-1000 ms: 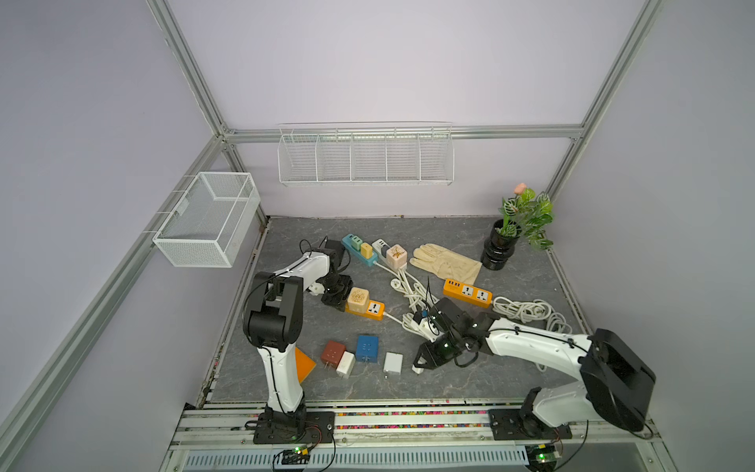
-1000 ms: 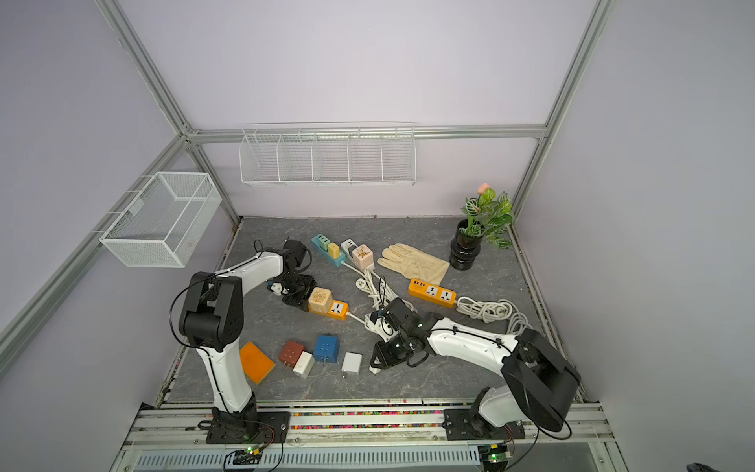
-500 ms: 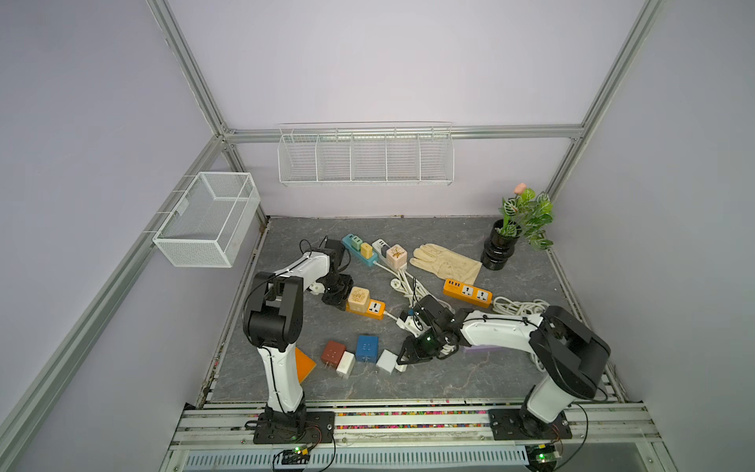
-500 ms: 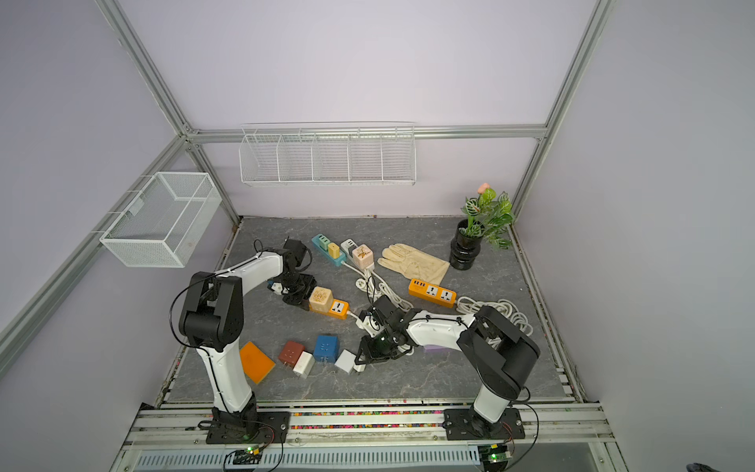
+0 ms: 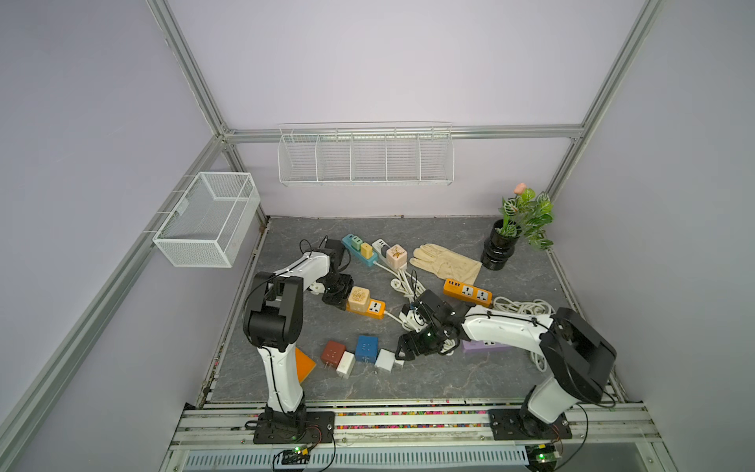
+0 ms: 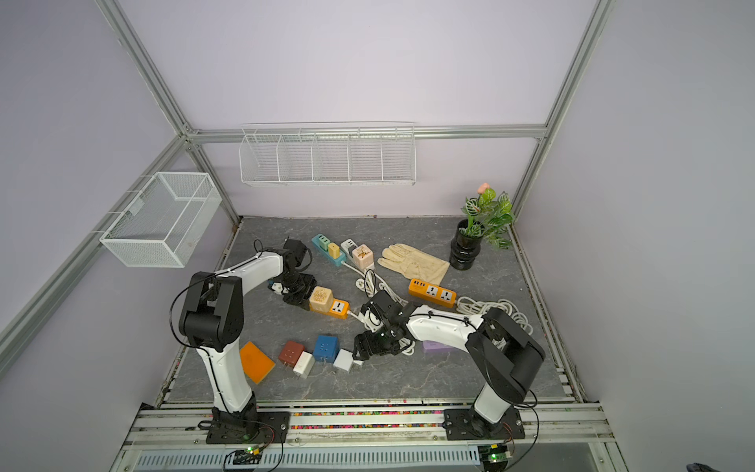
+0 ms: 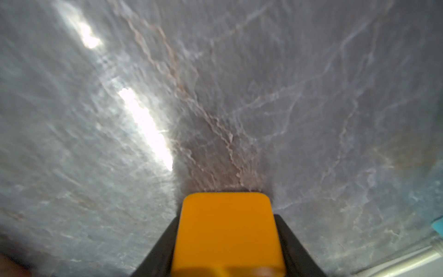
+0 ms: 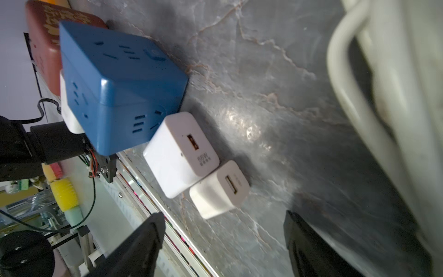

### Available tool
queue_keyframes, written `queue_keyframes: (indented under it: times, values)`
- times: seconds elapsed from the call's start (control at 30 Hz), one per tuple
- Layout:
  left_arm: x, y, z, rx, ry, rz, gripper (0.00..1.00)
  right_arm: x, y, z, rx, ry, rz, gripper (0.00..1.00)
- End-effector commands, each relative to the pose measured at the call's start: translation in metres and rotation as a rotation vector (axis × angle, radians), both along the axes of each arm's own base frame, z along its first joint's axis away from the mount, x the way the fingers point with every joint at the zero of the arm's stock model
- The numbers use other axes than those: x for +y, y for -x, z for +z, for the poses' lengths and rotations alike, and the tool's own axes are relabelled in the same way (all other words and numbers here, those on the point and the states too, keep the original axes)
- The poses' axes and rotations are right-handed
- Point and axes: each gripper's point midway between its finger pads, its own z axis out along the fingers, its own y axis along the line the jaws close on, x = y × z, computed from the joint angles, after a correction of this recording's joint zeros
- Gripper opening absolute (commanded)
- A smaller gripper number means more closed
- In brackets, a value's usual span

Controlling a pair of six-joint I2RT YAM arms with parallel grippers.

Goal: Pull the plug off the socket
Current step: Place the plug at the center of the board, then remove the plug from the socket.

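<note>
An orange socket strip (image 5: 375, 308) (image 6: 339, 307) lies left of centre with a beige cube adapter (image 5: 359, 297) plugged into it. My left gripper (image 5: 337, 295) (image 7: 225, 215) is shut on the strip's (image 7: 226, 239) end. A small white plug (image 5: 399, 362) (image 6: 358, 363) (image 8: 219, 189) lies loose on the table, touching a larger white charger (image 5: 384, 359) (image 8: 179, 153). My right gripper (image 5: 402, 354) (image 8: 224, 221) stands open just behind the small plug, with nothing between its fingers.
A blue cube socket (image 5: 365, 347) (image 8: 115, 91), a brown cube (image 5: 333, 352) and an orange block (image 5: 304, 363) sit in the front row. A purple strip (image 5: 484, 347) lies under the right arm. White cables (image 5: 519, 308), another orange strip (image 5: 467, 292), a glove (image 5: 445, 261) and a potted plant (image 5: 498, 249) lie behind.
My right gripper moved left to the row of chargers, then opened and let go of the small white plug. The left gripper has kept still on the orange strip.
</note>
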Motion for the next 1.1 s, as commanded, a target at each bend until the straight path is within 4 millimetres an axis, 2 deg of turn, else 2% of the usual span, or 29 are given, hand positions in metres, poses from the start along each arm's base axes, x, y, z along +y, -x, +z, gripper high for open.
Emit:
queue_keyframes:
  times: [0.0,0.23,0.3,0.4,0.6,0.73,0.87,1.07]
  values:
    - [-0.009,-0.004,-0.004,-0.007,0.036,-0.005,0.00,-0.011,-0.015,0.024,-0.142,0.048,0.038,0.84]
    - [-0.010,-0.003,-0.004,-0.002,0.037,-0.010,0.00,0.004,-0.062,0.071,-0.556,0.015,0.168,0.85]
    - [-0.010,-0.003,-0.005,0.000,0.036,-0.012,0.00,0.012,-0.078,0.076,-0.682,0.000,0.208,0.87]
    - [-0.009,-0.002,-0.005,0.004,0.035,-0.013,0.00,0.036,-0.090,0.077,-0.802,-0.051,0.338,0.88]
    - [-0.009,0.002,-0.006,0.008,0.026,-0.026,0.00,0.083,-0.125,0.055,-0.849,-0.028,0.463,0.91]
    - [-0.008,0.005,-0.006,0.011,0.022,-0.034,0.00,0.111,-0.140,0.044,-0.848,-0.049,0.495,0.91]
    - [-0.006,0.007,-0.004,0.014,0.012,-0.049,0.00,0.127,-0.148,0.033,-0.841,-0.058,0.510,0.91]
    - [-0.006,0.007,-0.003,0.017,0.008,-0.061,0.00,0.138,-0.146,0.023,-0.822,-0.069,0.555,0.92]
